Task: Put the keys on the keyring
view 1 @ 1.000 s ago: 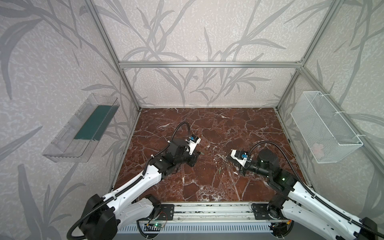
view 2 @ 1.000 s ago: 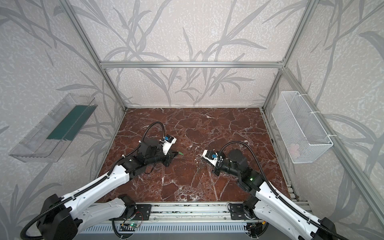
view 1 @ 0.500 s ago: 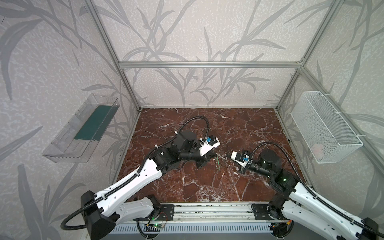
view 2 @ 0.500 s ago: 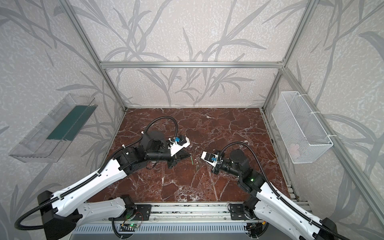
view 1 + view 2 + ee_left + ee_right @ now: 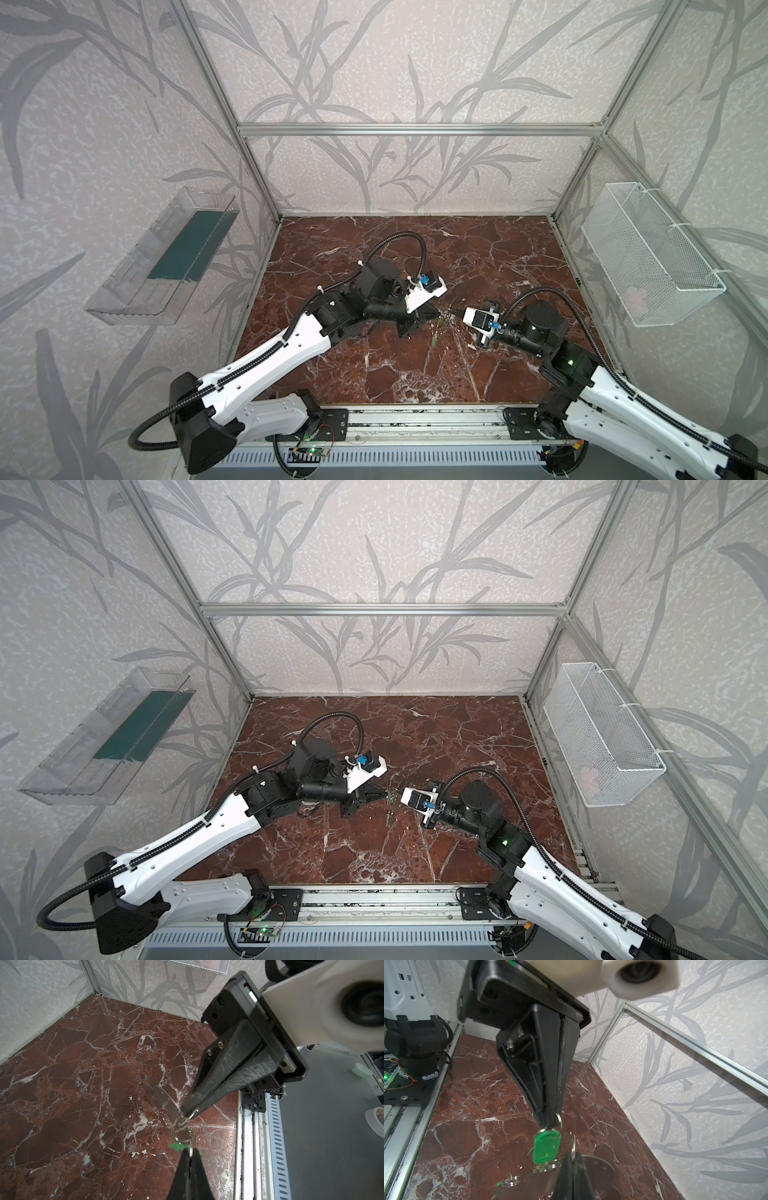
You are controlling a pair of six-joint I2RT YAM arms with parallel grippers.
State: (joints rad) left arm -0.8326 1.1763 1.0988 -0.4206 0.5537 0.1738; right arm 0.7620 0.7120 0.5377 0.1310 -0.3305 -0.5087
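Both arms meet above the centre of the table (image 5: pixel 415 374) in both top views, well clear of its surface. The left end effector (image 5: pixel 190 1154) is clenched on the small metal loop of one of the keys (image 5: pixel 546 1147), a bright-green tag that hangs below its tips. The right end effector (image 5: pixel 190 1110) is clenched on a wire ring from which the keyring (image 5: pixel 161 1099), a flat grey plate, hangs. The loops appear interlinked between the two tips, though how far one is threaded through the other cannot be told. A second key (image 5: pixel 499 1183) shows only as a green corner beside more rings at the lower left of the right wrist frame. Likely faults from here: thin wire may slip from either pinch if the arms pull apart or twist, dropping the cluster onto the hard table; the loops may bind or spring back out; and the swinging plate may shift the load. The table is a glossy red-brown marble pattern with white veins. Pale leaf-patterned walls in an aluminium frame enclose it, with a clear tray (image 5: pixel 166 257) at the left and a white wire basket (image 5: pixel 648 257) at the right.
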